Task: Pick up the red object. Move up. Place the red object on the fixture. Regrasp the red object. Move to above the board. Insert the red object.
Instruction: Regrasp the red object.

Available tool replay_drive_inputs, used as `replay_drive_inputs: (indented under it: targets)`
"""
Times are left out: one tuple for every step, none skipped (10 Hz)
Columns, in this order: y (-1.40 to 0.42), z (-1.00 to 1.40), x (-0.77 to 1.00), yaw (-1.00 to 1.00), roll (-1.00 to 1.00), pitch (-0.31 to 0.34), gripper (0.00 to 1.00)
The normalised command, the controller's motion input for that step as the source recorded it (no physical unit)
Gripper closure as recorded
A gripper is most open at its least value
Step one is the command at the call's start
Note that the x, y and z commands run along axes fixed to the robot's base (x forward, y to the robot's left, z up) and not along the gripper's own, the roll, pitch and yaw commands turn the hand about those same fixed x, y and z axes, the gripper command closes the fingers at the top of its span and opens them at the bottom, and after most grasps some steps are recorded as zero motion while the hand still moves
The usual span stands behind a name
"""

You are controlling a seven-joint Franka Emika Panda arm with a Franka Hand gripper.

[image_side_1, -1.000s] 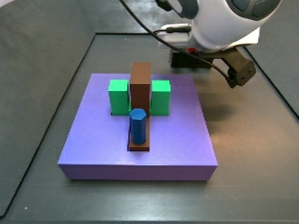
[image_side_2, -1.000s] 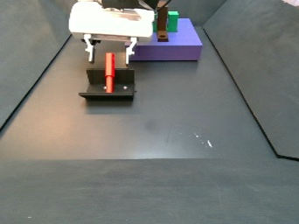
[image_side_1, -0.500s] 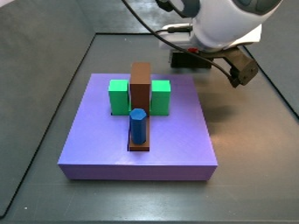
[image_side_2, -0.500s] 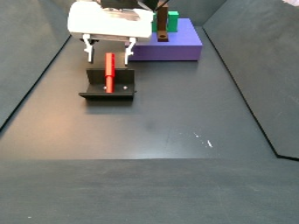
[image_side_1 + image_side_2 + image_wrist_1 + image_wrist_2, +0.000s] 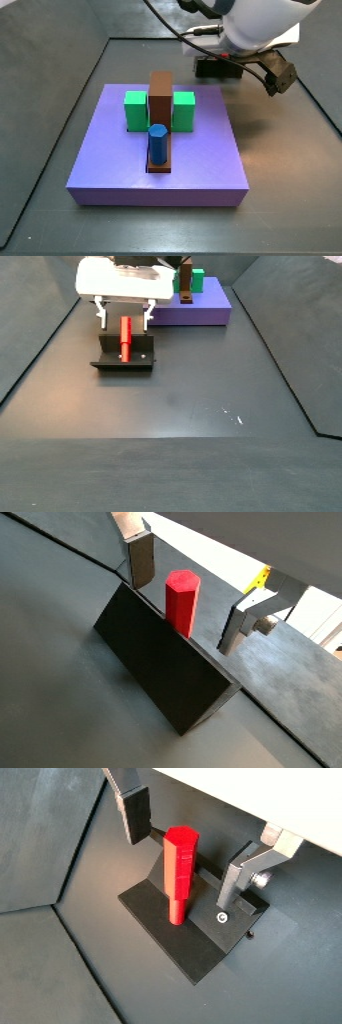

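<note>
From the near end in a side view, a wide stretch of bare dark floor fills the lower half of the frame, smooth and matte, edged by black lines that narrow toward the top. Nothing stands on it until the fixture, a small dark bracket at the upper left, well short of the left border line.

The red object stands on the fixture, a slim bright-red peg with flat facets and a hexagonal top, seen plainly in both wrist views. Its foot sits on the flat base plate, close to the bracket's upright wall.

The gripper hangs just above and around the peg, under the white wrist body. Its flat silver fingers stand well apart, one either side of the peg, with clear gaps showing in both wrist views; neither pad touches it, so it holds nothing.

Beyond, at the top of the frame, the board lies just right of the gripper. In a side view it is a large flat purple square carrying two green blocks, a tall brown bar between them, and a blue hexagonal peg in front.
</note>
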Motion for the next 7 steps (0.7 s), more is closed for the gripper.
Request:
replay_drive_inputs:
  targets:
    - [0.0,-0.04,0.0,0.0,0.0,0.0,0.0]
    - [0.0,0.0,0.0,0.0,0.0,0.0,0.0]
    - [0.0,0.0,0.0,0.0,0.0,0.0,1.0]
    - [0.0,0.0,0.0,0.0,0.0,0.0,1.0]
    - [0.0,0.0,0.0,0.0,0.0,0.0,1.0]
    - [0.0,0.0,0.0,0.0,0.0,0.0,1.0]
    - [0.0,0.0,0.0,0.0,0.0,0.0,1.0]
